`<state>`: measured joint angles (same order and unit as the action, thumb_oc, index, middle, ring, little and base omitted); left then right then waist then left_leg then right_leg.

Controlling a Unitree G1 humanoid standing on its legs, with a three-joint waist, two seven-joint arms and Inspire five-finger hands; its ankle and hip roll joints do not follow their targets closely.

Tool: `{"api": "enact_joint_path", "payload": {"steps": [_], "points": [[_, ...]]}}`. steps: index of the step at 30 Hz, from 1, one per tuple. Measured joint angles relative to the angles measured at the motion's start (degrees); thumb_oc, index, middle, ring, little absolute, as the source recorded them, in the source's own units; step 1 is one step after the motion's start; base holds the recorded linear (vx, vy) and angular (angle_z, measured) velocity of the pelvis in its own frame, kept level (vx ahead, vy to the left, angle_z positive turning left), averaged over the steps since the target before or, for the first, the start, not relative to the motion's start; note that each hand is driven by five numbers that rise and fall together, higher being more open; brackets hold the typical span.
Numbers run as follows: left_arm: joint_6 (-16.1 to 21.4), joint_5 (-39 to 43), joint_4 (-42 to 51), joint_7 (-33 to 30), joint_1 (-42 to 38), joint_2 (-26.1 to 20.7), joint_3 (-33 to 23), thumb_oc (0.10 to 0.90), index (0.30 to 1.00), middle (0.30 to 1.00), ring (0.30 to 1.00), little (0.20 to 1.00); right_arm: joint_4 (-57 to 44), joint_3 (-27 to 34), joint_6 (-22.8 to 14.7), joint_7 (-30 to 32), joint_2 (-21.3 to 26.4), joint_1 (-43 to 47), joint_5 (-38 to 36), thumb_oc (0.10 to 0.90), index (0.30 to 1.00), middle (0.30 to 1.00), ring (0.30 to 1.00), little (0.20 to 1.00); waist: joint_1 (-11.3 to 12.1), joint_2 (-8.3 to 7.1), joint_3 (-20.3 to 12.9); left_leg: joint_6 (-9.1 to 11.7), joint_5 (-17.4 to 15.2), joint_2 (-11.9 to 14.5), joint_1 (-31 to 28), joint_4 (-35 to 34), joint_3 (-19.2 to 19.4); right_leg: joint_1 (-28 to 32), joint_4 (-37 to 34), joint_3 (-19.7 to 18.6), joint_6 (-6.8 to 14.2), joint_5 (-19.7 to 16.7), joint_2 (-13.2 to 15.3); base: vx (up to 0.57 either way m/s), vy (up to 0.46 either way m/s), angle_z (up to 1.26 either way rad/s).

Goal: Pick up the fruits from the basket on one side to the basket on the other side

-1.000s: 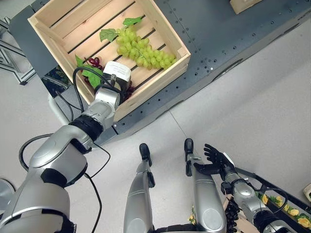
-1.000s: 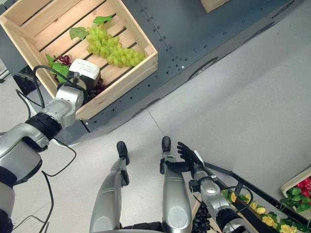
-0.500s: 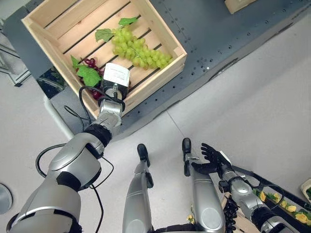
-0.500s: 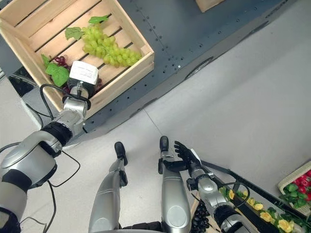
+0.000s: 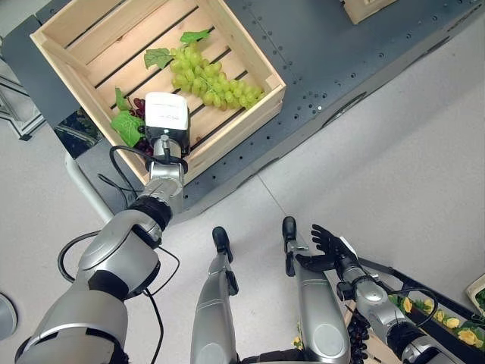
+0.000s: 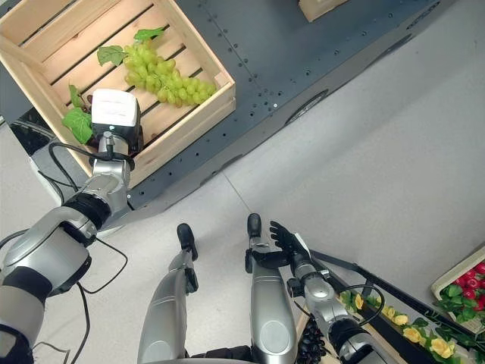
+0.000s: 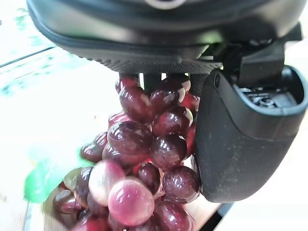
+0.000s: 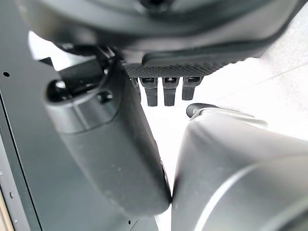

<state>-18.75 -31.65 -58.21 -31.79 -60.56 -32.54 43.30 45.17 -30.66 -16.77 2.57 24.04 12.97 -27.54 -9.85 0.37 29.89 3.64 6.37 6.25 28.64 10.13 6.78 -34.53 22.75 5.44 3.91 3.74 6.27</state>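
A wooden crate (image 5: 250,114) stands on the dark table at the upper left. A green grape bunch (image 5: 208,76) with leaves lies in its middle. A red grape bunch (image 5: 139,105) with a green leaf (image 5: 125,125) sits by the crate's near left wall. My left arm reaches into the crate over it. In the left wrist view, my left hand (image 7: 240,139) is shut on the red grapes (image 7: 144,159), thumb along one side. My right hand (image 5: 327,246) hangs open low beside the legs, holding nothing.
The dark grey table (image 5: 341,53) runs diagonally; a second wooden crate's corner (image 5: 364,7) shows at its top edge. A long tray with yellow items (image 5: 447,326) and a box of red fruit (image 6: 466,292) sit at the lower right. Grey floor lies between.
My left arm has stretched a little further into the crate, over the red grapes. The right hand has stayed put. The whole view has shifted slightly.
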Motion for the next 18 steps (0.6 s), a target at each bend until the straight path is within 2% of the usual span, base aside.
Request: {"api": "enact_joint_path", "payload": {"steps": [4,5,7,13,18], "points": [[3.15,3.24,3.46,-5.18,3.01,-2.16,-4.53,0.4,0.3,0.3,0.3,0.3,-0.11,0.07,-0.01,0.71,-0.17,-0.17,0.03,0.8,0.9,0.9,0.9,0.9,0.22,0.12,0.06,0.08,0.09,0.0,0.0,-0.33,-0.08,0.0,0.01,0.12,0.03,-0.34,-0.04,0.0,0.0,0.0],[4.61,3.96,5.19,-7.92,4.88,-2.79,-7.03,0.4,0.3,0.3,0.3,0.3,-0.4,0.54,-0.02,1.01,-0.33,-0.66,0.04,0.8,0.9,0.9,0.9,0.9,0.44,0.15,0.08,0.11,0.11,0.0,-0.02,-0.46,-0.13,0.01,-0.02,0.2,-0.02,-0.33,-0.06,0.0,0.0,0.0],[6.44,5.1,6.11,-10.6,5.96,-2.87,-8.56,0.4,0.3,0.3,0.3,0.3,-0.58,1.13,-0.04,1.12,-0.31,-1.21,0.04,0.8,0.9,0.9,0.9,0.9,1.27,0.16,0.09,0.11,0.12,0.0,-0.03,-0.56,-0.19,0.03,-0.05,0.29,-0.05,-0.31,-0.06,0.0,0.0,0.0],[11.4,6.21,10.33,-15.82,8.4,-3.09,-10.66,0.4,0.3,0.3,0.3,0.3,-0.56,1.11,-0.04,1.17,-0.42,-1.55,0.08,0.8,0.9,0.9,0.9,0.9,2.8,0.16,0.09,0.23,0.22,-0.02,0.03,-0.77,-0.76,0.16,-0.02,0.96,-0.17,-0.22,-0.01,-0.01,-0.02,0.04],[13.85,7.35,13.47,-18.55,8.98,-4.81,-10.68,0.4,0.3,0.3,0.3,0.3,-0.52,1.11,-0.04,1.17,-0.49,-1.62,0.09,0.8,0.9,0.9,0.9,0.9,2.95,0.14,0.1,0.36,0.33,-0.01,0.26,-0.77,-1.3,0.16,0.02,1.36,-0.25,-0.12,-0.01,-0.01,-0.009,0.03]]}}
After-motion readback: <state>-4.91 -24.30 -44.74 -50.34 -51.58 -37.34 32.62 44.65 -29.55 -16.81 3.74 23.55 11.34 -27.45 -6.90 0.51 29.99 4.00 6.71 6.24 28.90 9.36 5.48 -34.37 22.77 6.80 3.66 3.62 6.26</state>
